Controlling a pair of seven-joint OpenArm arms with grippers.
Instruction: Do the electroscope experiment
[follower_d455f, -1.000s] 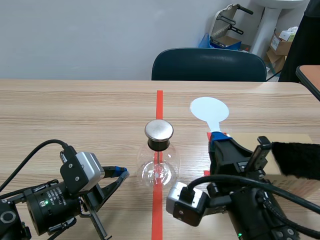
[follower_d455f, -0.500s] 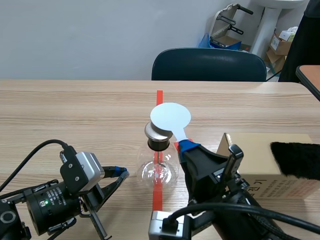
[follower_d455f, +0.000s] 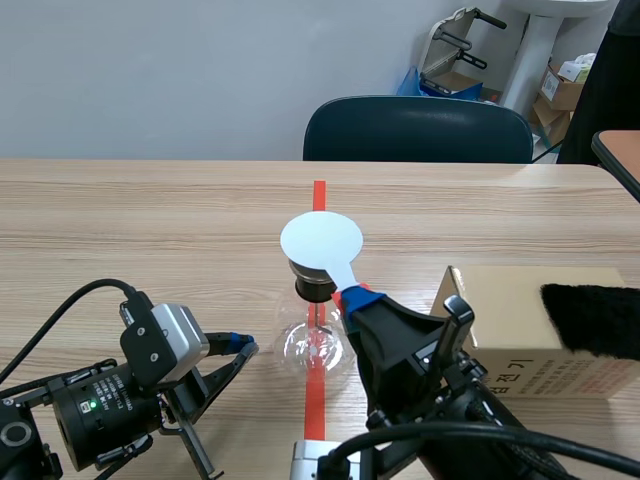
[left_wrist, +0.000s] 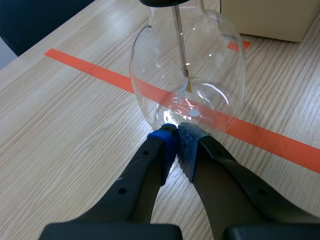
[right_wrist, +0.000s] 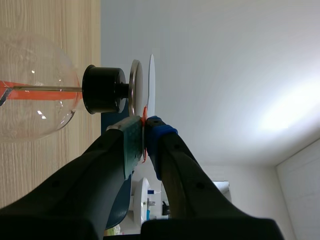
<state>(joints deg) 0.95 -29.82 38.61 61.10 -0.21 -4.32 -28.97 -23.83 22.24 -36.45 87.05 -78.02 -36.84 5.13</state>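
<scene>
While the left gripper (left_wrist: 176, 137) is lying closed on nothing just left of the electroscope (follower_d455f: 317, 340) at the table's centre, the right gripper (follower_d455f: 350, 296) is pinching the white disc (follower_d455f: 321, 241) by its handle, holding it just over the metal cap (right_wrist: 135, 87).

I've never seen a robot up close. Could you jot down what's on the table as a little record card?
Apparatus: glass electroscope flask with a metal cap, standing on the table
Right gripper: shut on a white disc paddle, holding the disc just over the cap
Left gripper: shut, empty, tips at the flask's base
Beside: cardboard box with a black fuzzy cloth on it
Behind: dark chair
</scene>
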